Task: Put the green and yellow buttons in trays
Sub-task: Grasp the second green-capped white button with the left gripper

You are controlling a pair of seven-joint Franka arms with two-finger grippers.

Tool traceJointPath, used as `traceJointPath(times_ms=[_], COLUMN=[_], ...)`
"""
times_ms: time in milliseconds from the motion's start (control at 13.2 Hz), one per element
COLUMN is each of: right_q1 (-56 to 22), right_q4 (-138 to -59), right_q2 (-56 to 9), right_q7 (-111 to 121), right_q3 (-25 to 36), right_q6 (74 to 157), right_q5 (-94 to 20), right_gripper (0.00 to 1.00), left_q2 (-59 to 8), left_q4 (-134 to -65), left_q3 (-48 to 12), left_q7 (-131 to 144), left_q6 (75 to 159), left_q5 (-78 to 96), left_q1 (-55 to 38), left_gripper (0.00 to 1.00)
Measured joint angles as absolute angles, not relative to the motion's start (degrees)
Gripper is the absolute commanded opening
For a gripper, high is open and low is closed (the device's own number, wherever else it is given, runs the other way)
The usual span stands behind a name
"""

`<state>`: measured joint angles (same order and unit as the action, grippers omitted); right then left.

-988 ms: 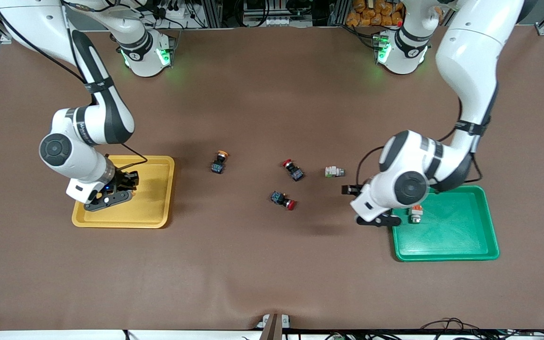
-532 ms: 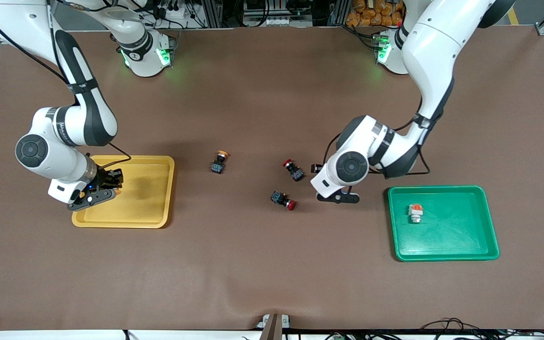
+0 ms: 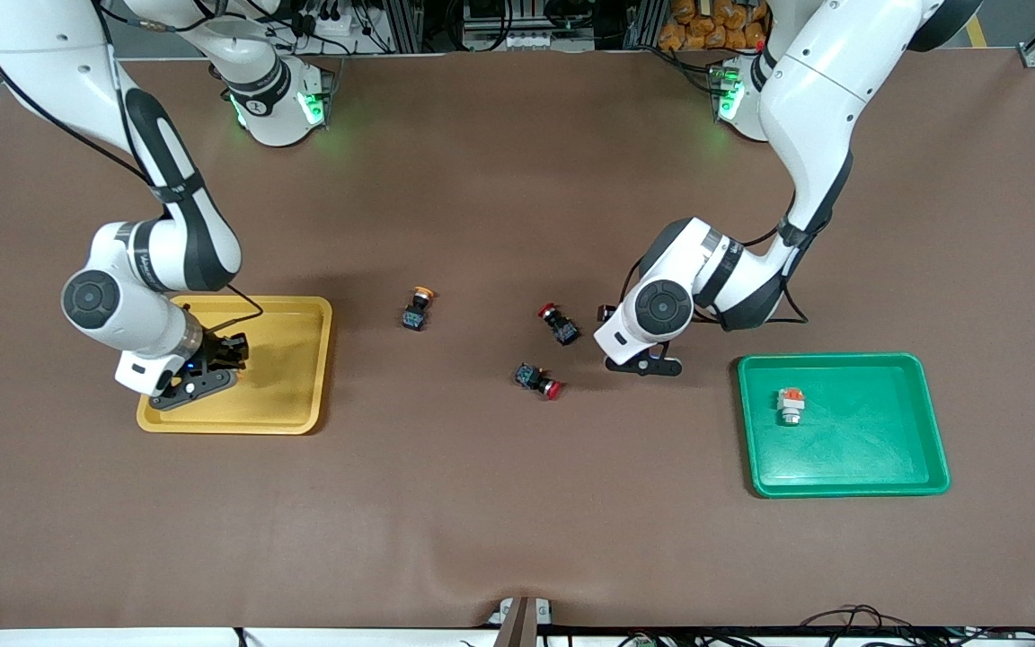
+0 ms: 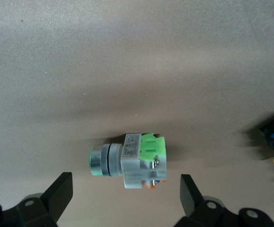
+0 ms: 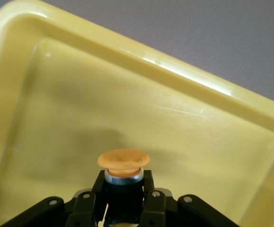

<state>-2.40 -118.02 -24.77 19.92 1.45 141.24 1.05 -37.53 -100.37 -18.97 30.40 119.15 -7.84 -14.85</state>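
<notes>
Glossy plastic gleams on the yellow tray. The table cover looks matt, cloth-like. The green switch shows a metal collar.

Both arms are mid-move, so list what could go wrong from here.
1. The open left gripper straddles the green button, which lies on its side; closing on its round end could roll it away.
2. A red button lies close by and may get knocked.
3. The right gripper, shut on a yellow button over the yellow tray, could drop it bouncing.
</notes>
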Motion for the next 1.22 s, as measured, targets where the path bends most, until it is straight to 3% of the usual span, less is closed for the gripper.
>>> traceJointPath(times_ms=[684, 760, 836, 912, 988, 1140, 1216], right_q1=[-2.08, -2.07, -2.07, -2.07, -2.07, -2.06, -2.0], right_q4=[-118.01, -118.01, -118.01, -118.01, -118.01, -118.01, -118.01], right_q2=[-29.18, -29.25, -29.27, -29.27, -29.27, -29.29, -29.31], right_q7=[21.82, 21.87, 21.9, 22.02, 22.22, 23.35, 24.26], right_q3=[1.49, 1.49, 1.47, 1.46, 1.46, 1.46, 1.47], right_q6=[147.11, 147.2, 147.4, 147.61, 147.74, 148.44, 148.61], right_q5=[1.05, 1.05, 1.05, 1.05, 1.05, 1.05, 1.05], right_gripper=[0.0, 0.01, 0.32, 0.86, 0.89, 0.95, 0.92], left_q2=[-37.46, -37.46, -37.46, -37.46, -37.46, -37.46, -37.46], left_q4=[-101.55, -101.77, -101.99, -102.29, -102.66, -103.83, -104.09], left_q3=[-18.71, -18.71, -18.71, -18.71, -18.7, -18.7, -18.7], left_q7=[30.4, 30.4, 30.4, 30.4, 30.4, 30.4, 30.4], left_q6=[123.59, 123.72, 123.97, 124.35, 124.94, 126.89, 127.22], left_q5=[-8.19, -8.56, -8.79, -8.89, -8.91, -8.94, -8.94], left_q1=[-14.51, -14.48, -14.47, -14.47, -14.46, -14.42, -14.4], left_gripper=[1.0, 0.94, 0.9, 0.87, 0.86, 0.35, 0.13])
